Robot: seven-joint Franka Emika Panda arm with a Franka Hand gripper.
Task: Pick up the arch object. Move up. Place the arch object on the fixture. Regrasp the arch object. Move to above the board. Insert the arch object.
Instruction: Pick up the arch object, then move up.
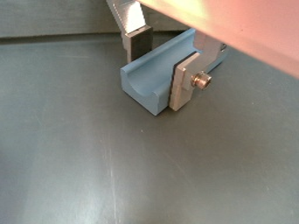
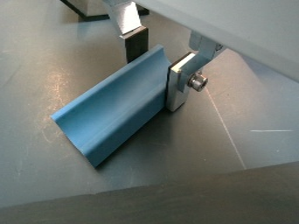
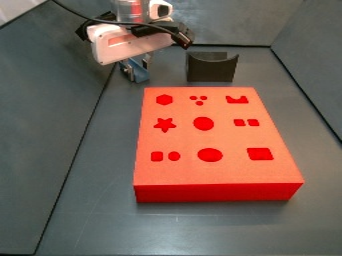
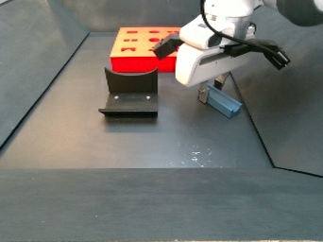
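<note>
Lying nearest the wrist camera on the grey table (image 2: 70, 61), the arch object (image 2: 114, 107) sits clamped between the end effector (image 2: 158, 66) plates, so lift straight up, fixture (image 4: 128, 91) at nine o'clock.

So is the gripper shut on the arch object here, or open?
Partly shut: the gripper has both fingers pressed against the arch object.

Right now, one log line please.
gripper: clamped on small light-blue arch block on table | dark notched fixture: empty | red-orange board: arch unfilled
</note>
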